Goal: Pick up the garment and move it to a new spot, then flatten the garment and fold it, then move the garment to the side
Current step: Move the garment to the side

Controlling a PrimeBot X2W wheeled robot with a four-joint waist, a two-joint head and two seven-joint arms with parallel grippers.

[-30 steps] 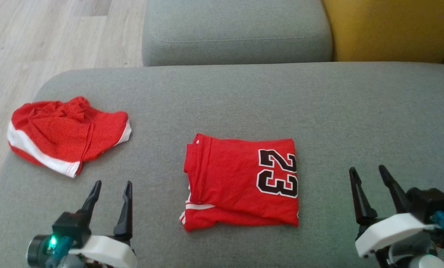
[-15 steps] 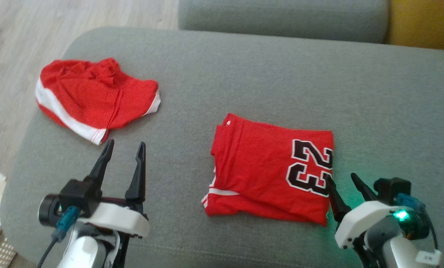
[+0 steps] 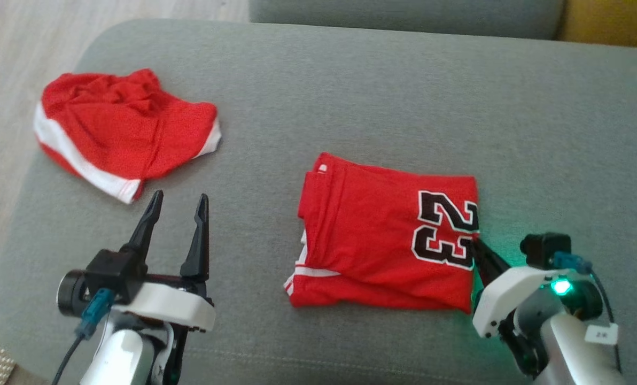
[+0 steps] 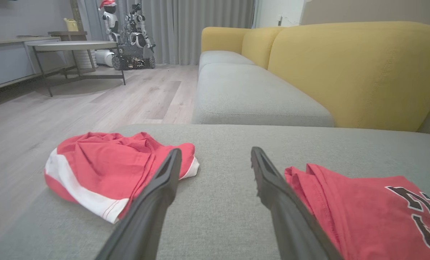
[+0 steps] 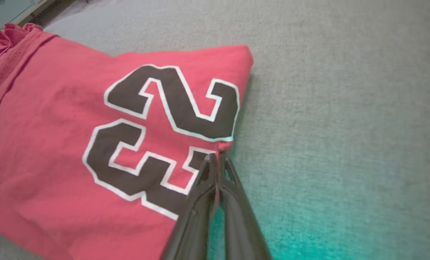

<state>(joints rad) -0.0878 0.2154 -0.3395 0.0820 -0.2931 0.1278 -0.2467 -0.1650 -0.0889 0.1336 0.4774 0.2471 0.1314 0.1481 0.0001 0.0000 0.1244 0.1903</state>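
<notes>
The garment (image 3: 382, 235), a red jersey with a black "23", lies folded in a rectangle on the grey sofa cushion (image 3: 350, 96). My right gripper (image 3: 474, 247) is shut on the jersey's right edge beside the number; in the right wrist view its fingers (image 5: 218, 159) pinch a small ridge of the red garment (image 5: 56, 137). My left gripper (image 3: 178, 206) hovers open over bare cushion, left of the jersey, nothing between its fingers. The left wrist view shows the jersey (image 4: 363, 202) to the right of its open gripper (image 4: 215, 159).
A crumpled pair of red shorts with a white stripe (image 3: 121, 128) lies at the cushion's left end, near its edge; beyond is wood floor (image 3: 8, 43). A second grey seat (image 4: 251, 94) and yellow backrest (image 4: 359, 72) stand behind.
My right gripper moved in to the jersey's right edge and shut on it. The head camera shifted, so the whole picture moved. The left gripper stayed open.
</notes>
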